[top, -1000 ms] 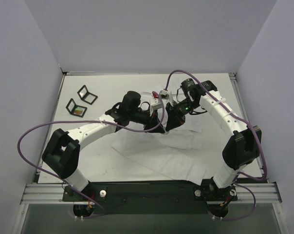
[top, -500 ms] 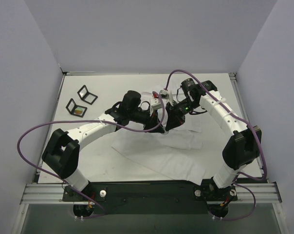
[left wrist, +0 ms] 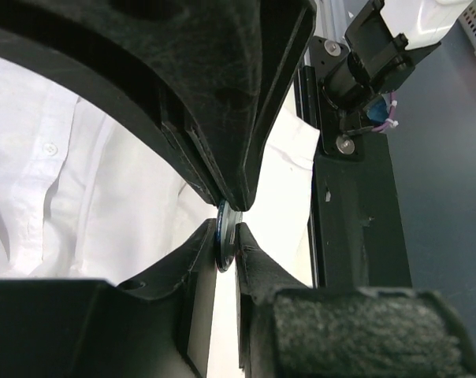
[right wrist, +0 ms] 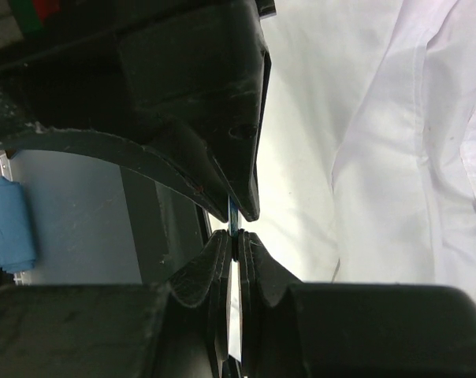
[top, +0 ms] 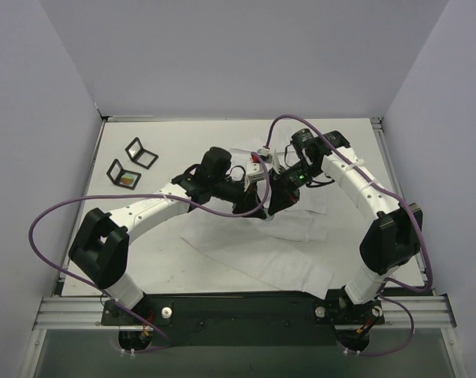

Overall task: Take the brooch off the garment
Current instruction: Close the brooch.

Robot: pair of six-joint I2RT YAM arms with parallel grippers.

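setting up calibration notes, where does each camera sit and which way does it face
Top external: above and behind the bases, looking down on the table; both whole arms show, left gripper and right gripper tip to tip over the garment.
Left wrist: on the left arm, looking along its own fingers, pinched on the brooch.
Right wrist: on the right arm, looking along its own shut fingers.
Both wrist views share the garment behind.

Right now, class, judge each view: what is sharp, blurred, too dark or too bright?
Top view: evenly lit, sharp; white shirt barely stands out from the table. Left wrist view: the left gripper is a dark, close-up mass; the shirt glares. Right wrist view: the right gripper is dark too; shirt seams are crisp.
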